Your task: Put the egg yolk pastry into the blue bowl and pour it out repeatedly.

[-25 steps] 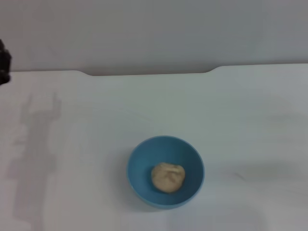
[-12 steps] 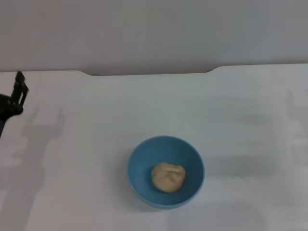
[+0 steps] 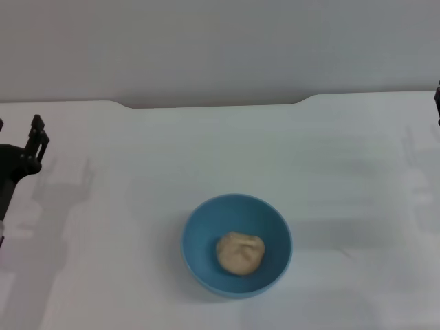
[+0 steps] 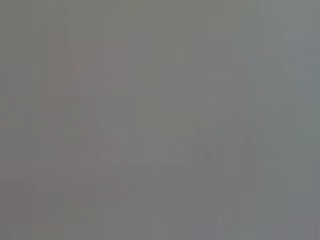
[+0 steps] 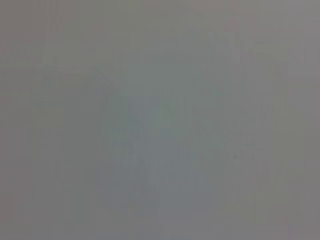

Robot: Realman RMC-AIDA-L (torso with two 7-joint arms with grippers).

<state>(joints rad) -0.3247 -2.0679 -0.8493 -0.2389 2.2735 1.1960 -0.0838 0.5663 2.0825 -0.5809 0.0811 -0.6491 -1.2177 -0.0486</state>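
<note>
Blue bowl (image 3: 236, 245) near front edge, egg yolk pastry (image 3: 240, 253) inside; left gripper (image 3: 20, 141) at left edge, fingers spread, empty; rim grasp advised, slow tilt.

bare table (image 3: 330, 158) all round, blue bowl (image 3: 199, 237) mid-front

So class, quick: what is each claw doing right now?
Left claw: at the table's left edge, holding nothing; part open.
Right claw: barely visible; part open.
</note>
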